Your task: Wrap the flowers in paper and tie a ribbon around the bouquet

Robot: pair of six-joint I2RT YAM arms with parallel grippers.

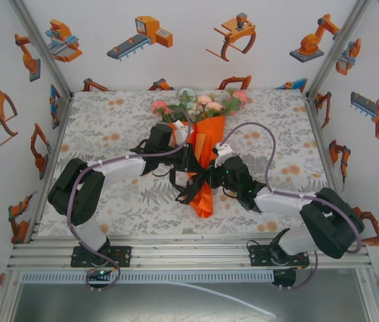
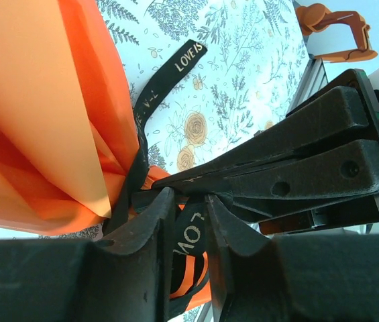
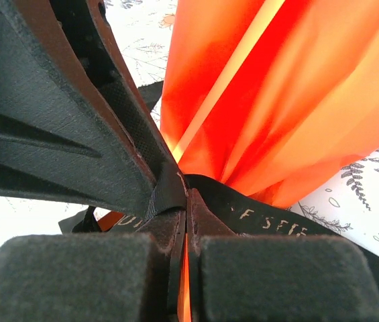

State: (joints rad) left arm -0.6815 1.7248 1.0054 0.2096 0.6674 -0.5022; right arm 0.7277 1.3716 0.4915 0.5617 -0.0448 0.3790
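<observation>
pinches the ribbon [image 3: 263, 225] at the waist of the bouquet [image 1: 206, 144] with the right gripper [image 3: 184, 201], jaws together; straddles the same band from the opposite side with the left gripper [image 2: 189, 208], jaws slightly apart; lies mid-table [image 1: 109, 127], flower heads far, tip toward the near edge.

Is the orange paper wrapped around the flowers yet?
Wrapped: the bright orange thin paper forms a cone around the pink-and-white artificial flowers, cinched by the black fabric ribbon.
</observation>
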